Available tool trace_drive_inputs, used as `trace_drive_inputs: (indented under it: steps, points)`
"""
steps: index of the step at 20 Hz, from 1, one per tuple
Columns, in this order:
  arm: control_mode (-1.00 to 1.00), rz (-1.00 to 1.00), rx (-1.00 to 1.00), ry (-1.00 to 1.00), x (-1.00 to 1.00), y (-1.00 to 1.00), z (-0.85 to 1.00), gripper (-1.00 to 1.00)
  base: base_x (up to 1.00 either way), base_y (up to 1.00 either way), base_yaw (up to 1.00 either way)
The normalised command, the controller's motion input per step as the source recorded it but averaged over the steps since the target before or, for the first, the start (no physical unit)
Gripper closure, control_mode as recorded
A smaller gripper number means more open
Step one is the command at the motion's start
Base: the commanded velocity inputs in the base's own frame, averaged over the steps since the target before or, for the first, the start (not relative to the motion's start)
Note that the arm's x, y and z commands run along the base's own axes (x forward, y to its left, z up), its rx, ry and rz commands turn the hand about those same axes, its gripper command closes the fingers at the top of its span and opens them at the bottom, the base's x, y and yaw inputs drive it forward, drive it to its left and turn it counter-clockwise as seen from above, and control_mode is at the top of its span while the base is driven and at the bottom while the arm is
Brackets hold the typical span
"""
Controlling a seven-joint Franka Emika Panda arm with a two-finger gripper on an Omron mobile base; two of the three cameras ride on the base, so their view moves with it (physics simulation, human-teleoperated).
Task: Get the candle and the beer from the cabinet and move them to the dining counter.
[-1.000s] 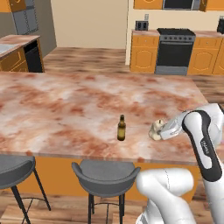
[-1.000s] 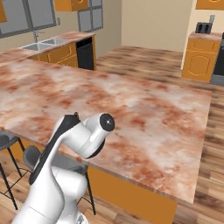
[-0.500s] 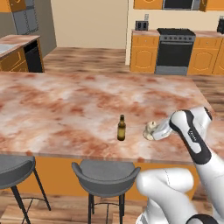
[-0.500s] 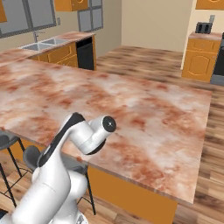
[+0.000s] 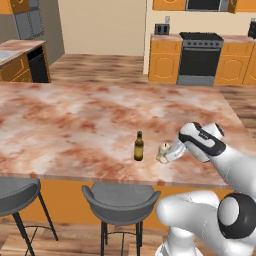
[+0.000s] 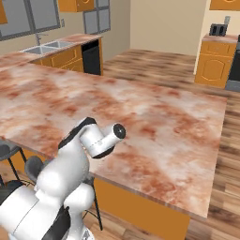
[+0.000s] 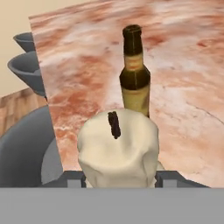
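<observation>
Candle (image 5: 163, 151) sits low over the dining counter (image 5: 65, 125) in the left base view, at the tip of the gripper (image 5: 166, 154), just beside the beer (image 5: 139, 147) on the bottle's right and apart from it. The bottle stands upright near the counter's front edge, above the grey stools (image 5: 120, 199). The arm reaches in from the right, so the candle lies between the wrist and the bottle. Whether the candle's base already touches the stone cannot be told from this side.

From the right base view the arm's wrist (image 6: 101, 138) hangs over the near edge of the same marbled slab (image 6: 178, 126); its bulk hides both candle and bottle, and the fingers cannot be judged here.

Looking along the hand, the cream lump of wax (image 7: 117, 151) sits right between the two dark finger tips (image 7: 73, 179), its dark wick (image 7: 114, 124) pointing up, so its long axis seems to run upright, across the hand's line of sight. The jaws are pinched on the candle's sides. Straight beyond it stands the bottle (image 7: 134, 74), close but not touching.

Judging by this, the beer is delivered and the candle is at its spot; the coming move likely turns on lowering it and letting go without nudging the bottle just ahead.
</observation>
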Motion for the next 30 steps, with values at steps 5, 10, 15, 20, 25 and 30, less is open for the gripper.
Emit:
trace_drive_inputs:
  steps: [5,10,15,20,25,30]
  points:
    - [-1.0,0.07,-0.01,0.18,0.51,-0.13,-0.33,1.0,0.0,0.0,0.0]
    - [-1.0,0.12,0.0,-0.02,0.28,-0.05,-0.36,1.0,0.0,0.0,0.0]
    - [-1.0,0.1,-0.02,-0.07,0.29,-0.03,-0.35,1.0,0.0,0.0,0.0]
    - [-1.0,0.05,-0.01,-0.07,0.29,0.0,-0.26,1.0,0.0,0.0,0.0]
    - [-1.0,0.01,0.0,-0.04,0.28,0.0,-0.19,1.0,0.0,0.0,0.0]
    - [-1.0,0.02,0.0,-0.03,0.19,0.0,-0.19,1.0,0.0,0.0,0.0]
